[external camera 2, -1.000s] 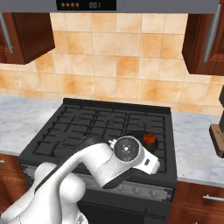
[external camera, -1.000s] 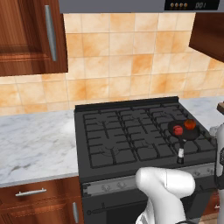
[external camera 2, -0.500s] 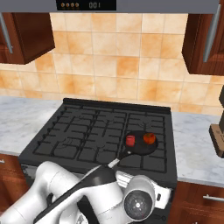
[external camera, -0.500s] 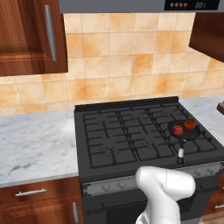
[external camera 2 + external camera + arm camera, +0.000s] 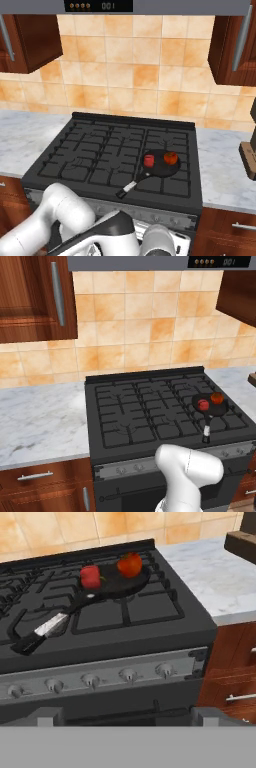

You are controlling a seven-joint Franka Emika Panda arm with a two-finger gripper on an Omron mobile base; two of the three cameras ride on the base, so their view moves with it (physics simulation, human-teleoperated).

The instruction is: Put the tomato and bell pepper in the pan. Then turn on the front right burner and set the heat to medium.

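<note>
Pan [image 5: 161, 163] on the front right burner [image 5: 165, 175] of the black cooktop [image 5: 125, 416], handle out toward the front edge, pale band, black tip. Inside: tomato [image 5: 129, 564] (orange-red, round, dark stem spot) beside bell pepper [image 5: 90, 576], deep crimson, lumpy, apart. Row of knobs [image 5: 128, 674] on the front panel below. Gripper [image 5: 122, 717] low before the knobs, jaws spread wide, holding nothing.

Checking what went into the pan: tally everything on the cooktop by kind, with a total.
Pan: 1
Tomato: 1, in the pan
Bell pepper: 1, in the pan
Total: 3
</note>
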